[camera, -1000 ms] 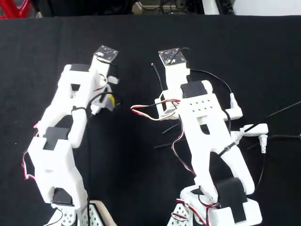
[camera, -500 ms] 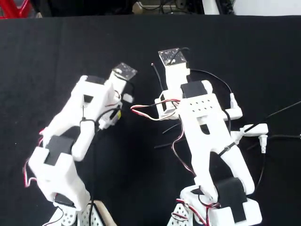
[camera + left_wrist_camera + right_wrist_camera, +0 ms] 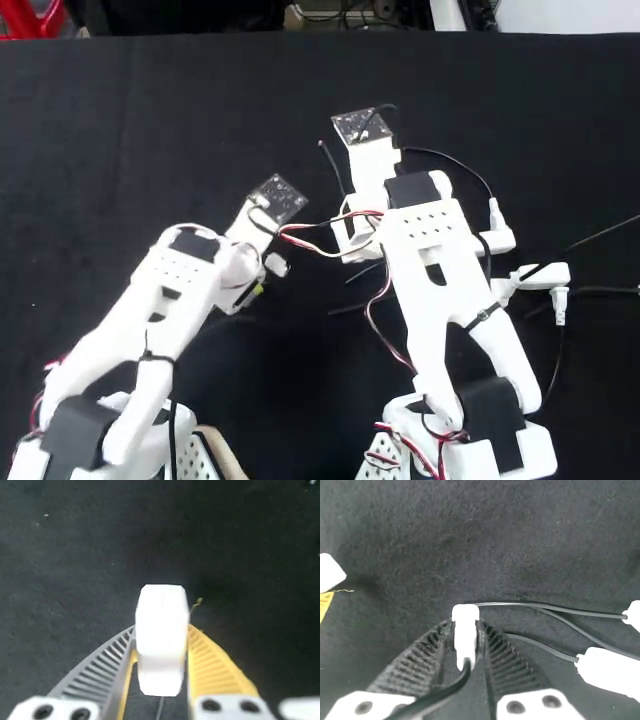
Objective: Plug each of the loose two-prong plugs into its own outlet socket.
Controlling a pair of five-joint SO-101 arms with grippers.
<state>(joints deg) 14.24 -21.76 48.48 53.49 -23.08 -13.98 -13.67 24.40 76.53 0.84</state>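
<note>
My left gripper (image 3: pixel 161 630) is shut on a white blocky plug piece (image 3: pixel 161 625), held above the black cloth between a grey finger (image 3: pixel 107 667) and a yellow finger (image 3: pixel 210 662). My right gripper (image 3: pixel 465 626) is shut on a small white plug (image 3: pixel 465 630) with a black cable running back from it. In the high view the left arm (image 3: pixel 190 285) leans in toward the right arm (image 3: pixel 420 240) at the table's middle. The left gripper's white piece (image 3: pixel 329 572) appears off to one side in the right wrist view.
More white plug and socket pieces (image 3: pixel 540 275) with thin black cables (image 3: pixel 600 235) lie on the black table cloth (image 3: pixel 120 130) to the right of the right arm. Two of them (image 3: pixel 610 671) lie close beside my right gripper. Red and white servo wires (image 3: pixel 310 240) hang between the arms.
The left arm has swung rightward and toward the table's near side, bringing its wrist close to the right arm. The right arm has barely moved.
</note>
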